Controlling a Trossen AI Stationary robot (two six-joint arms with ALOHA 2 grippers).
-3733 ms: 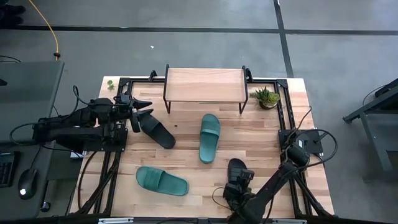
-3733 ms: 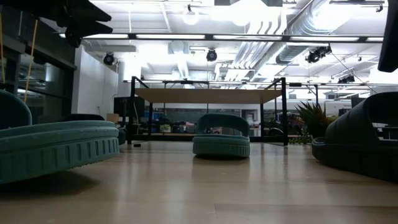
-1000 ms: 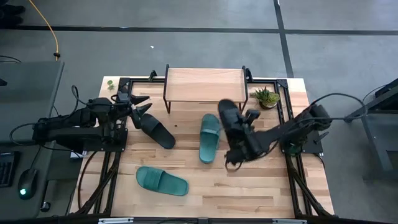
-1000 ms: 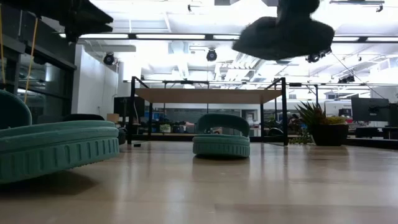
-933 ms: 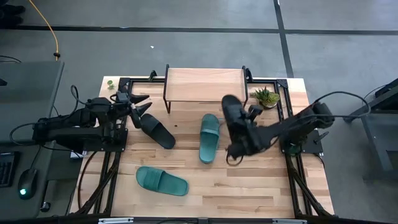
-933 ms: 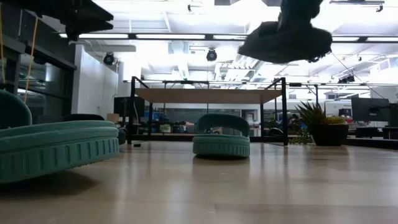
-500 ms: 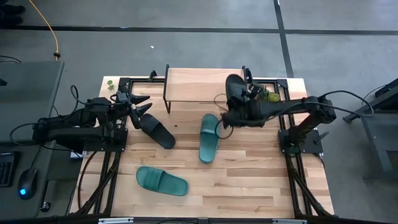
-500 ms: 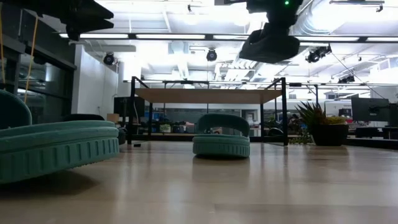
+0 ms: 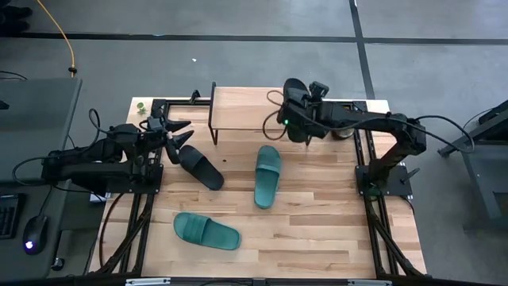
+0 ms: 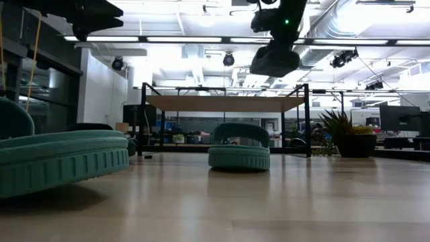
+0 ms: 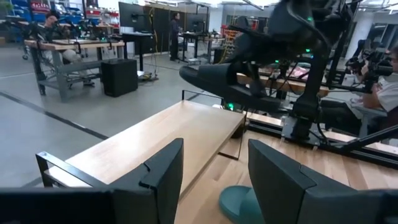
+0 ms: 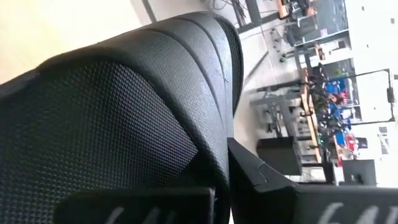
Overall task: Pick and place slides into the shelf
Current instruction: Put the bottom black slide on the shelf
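The shelf (image 9: 250,107) stands at the table's far edge. My right gripper (image 9: 308,115) is shut on a black slide (image 9: 295,107), which it keeps in the air over the shelf's right end (image 11: 217,78). A second black slide (image 9: 200,167) lies flat on the table at the left. My left gripper (image 9: 181,135) hovers open above its far end, with nothing between the fingers (image 11: 211,149). One teal slide (image 9: 267,175) lies sole-down mid-table and another (image 9: 206,231) near the front. My right gripper holds the black slide near its middle, by the ribbed strap (image 12: 208,68). One finger (image 12: 264,177) shows beside the strap; the slide hides the other. The fingers come slanting down from the table's right. The slide hangs clear above the shelf top (image 10: 274,60).
A small potted plant (image 10: 346,134) stands right of the shelf at the far right corner. Black rails (image 9: 155,191) run along the table's left and right sides. Bare wood lies between the teal slides and the right rail.
My right gripper has carried the black slide from the table's front right toward the far edge and a little up, turning it on the way. It now hangs above the shelf's right end. The left arm and the other slides have kept still.
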